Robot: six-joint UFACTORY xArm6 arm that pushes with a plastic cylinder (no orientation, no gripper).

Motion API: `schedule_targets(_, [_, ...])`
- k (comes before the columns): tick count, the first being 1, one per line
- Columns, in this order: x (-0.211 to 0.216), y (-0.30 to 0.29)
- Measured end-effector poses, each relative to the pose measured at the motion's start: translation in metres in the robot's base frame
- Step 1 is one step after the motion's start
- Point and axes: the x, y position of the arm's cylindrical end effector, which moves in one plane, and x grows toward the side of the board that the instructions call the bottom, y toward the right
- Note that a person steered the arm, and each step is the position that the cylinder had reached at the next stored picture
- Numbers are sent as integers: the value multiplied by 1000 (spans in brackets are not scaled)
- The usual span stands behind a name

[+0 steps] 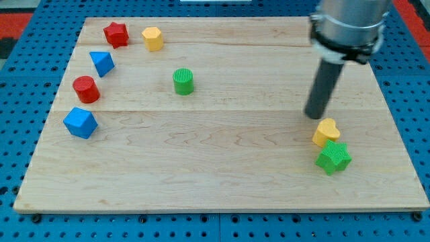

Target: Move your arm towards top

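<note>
**Clear run toward the top, little to snag**

In the camera view, you see my tip (314, 115) resting on the wooden board (222, 181), just above the yellow heart block (326, 132) and green star block (334, 157). There is no gripper, only a bare rod, holding nothing. Drifting toward the view's bottom would nudge the yellow heart. No readable writing shows.

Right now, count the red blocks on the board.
2, both at the view's left: a red star block near the top edge, and a red cylinder lower down. None appears hidden.
</note>
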Motion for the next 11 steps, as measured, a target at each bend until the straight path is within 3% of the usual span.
schedule_targets(1, [29,4])
schedule_targets(3, [-21,-24])
schedule_targets(7, [-11,-47])
schedule_targets(8, [-22,-40])
schedule_targets(9, [-74,-40])
schedule_targets(11, [-86,-39])
